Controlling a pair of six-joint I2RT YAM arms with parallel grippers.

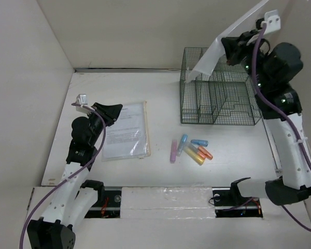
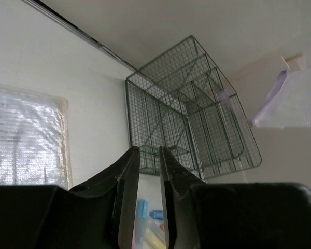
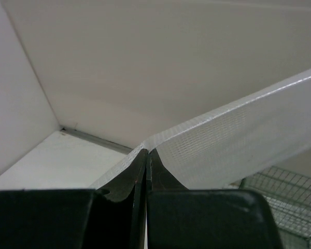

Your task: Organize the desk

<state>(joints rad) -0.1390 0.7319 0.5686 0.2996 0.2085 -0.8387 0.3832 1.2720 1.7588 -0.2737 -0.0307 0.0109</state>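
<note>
Left gripper [image 2: 149, 155], lower centre of its wrist view: jaws slightly parted, empty. Right gripper [image 3: 146, 158] pinched shut on translucent sleeve [image 3: 238, 140] (above wire rack [image 1: 217, 104], upper right).

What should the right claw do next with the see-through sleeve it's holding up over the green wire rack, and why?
Probably ease the plastic sleeve down into one of the slots in the wire rack. The right claw is shut on the sleeve's edge. The sleeve hangs tilted above the rack's left side and seems not yet inside it.
</note>
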